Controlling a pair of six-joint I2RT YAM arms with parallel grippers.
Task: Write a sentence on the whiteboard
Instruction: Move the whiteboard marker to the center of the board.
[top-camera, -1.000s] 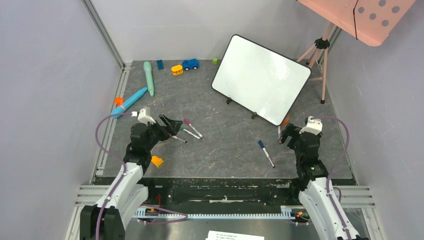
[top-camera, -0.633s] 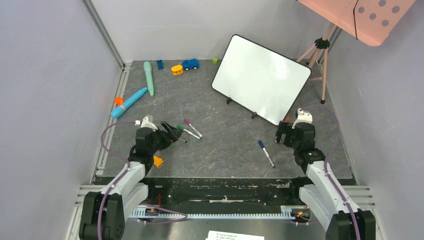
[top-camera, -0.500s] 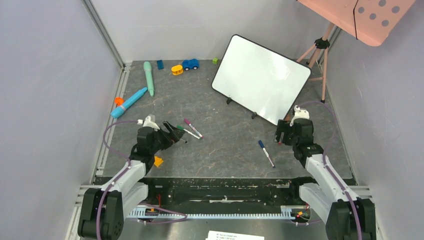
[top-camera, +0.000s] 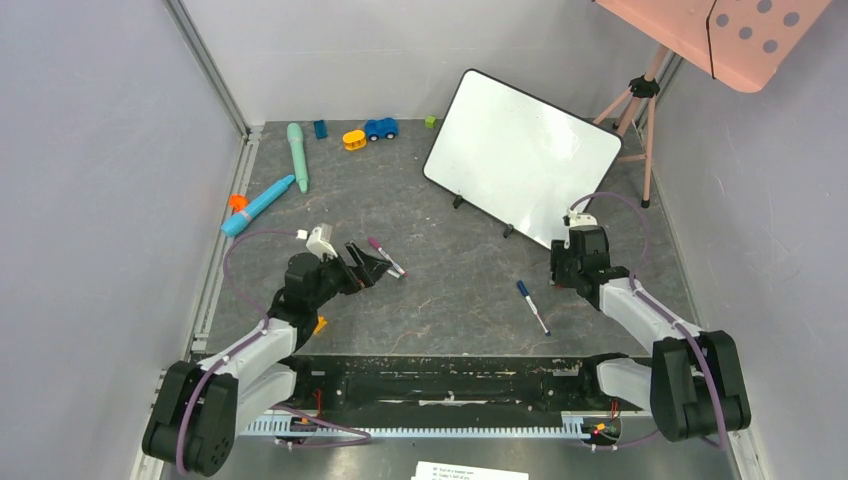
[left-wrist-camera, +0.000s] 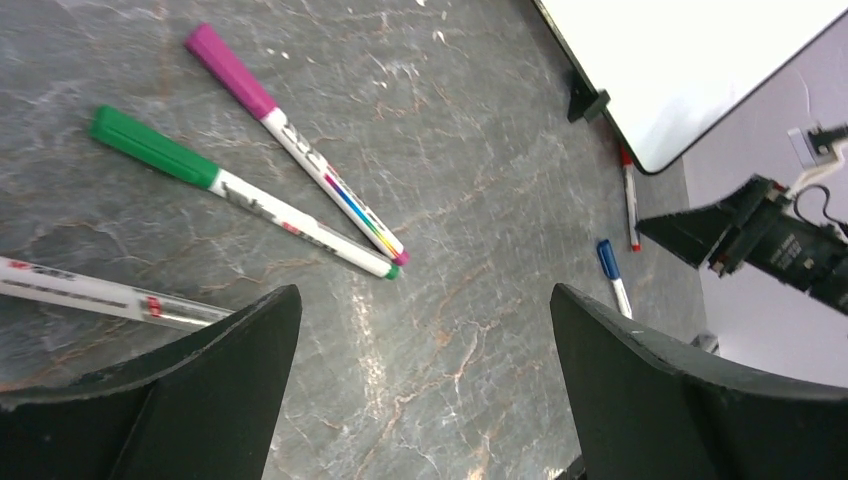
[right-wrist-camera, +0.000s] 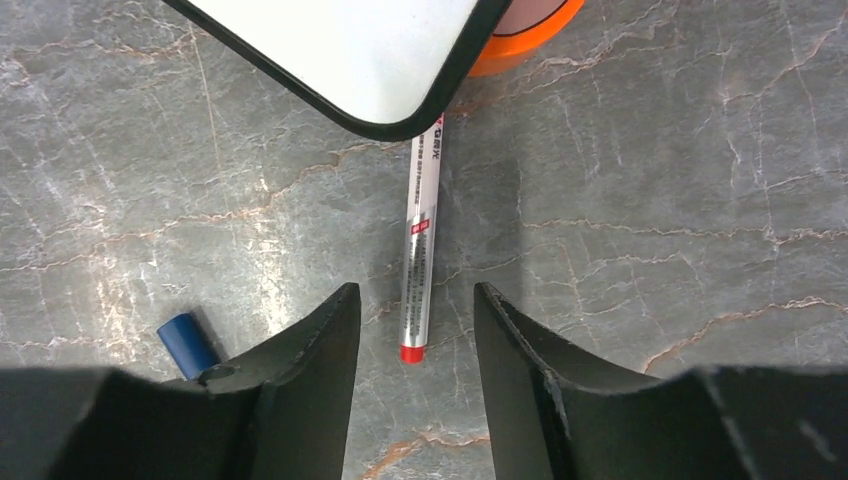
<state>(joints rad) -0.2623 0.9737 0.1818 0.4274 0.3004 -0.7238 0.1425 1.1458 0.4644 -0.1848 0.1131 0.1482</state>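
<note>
Two arms, one nearer: the right end effector (right-wrist-camera: 415, 300), jaws half-parted and empty, hangs over a slim white red-ended marker (right-wrist-camera: 420, 235) on the grey stone-patterned worktop (top-camera: 450, 290). The marker's long axis runs near to far between the jaws, its far end under the near corner of the large glossy black-rimmed whiteboard (top-camera: 522, 158), blank, propped at far right. The left end effector (left-wrist-camera: 422, 293), wide open and empty, sits well apart.

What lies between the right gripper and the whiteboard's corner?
In the right wrist view, a white marker with a red end lies on the table, running from under the whiteboard corner to between the open jaws of the right gripper.
</note>
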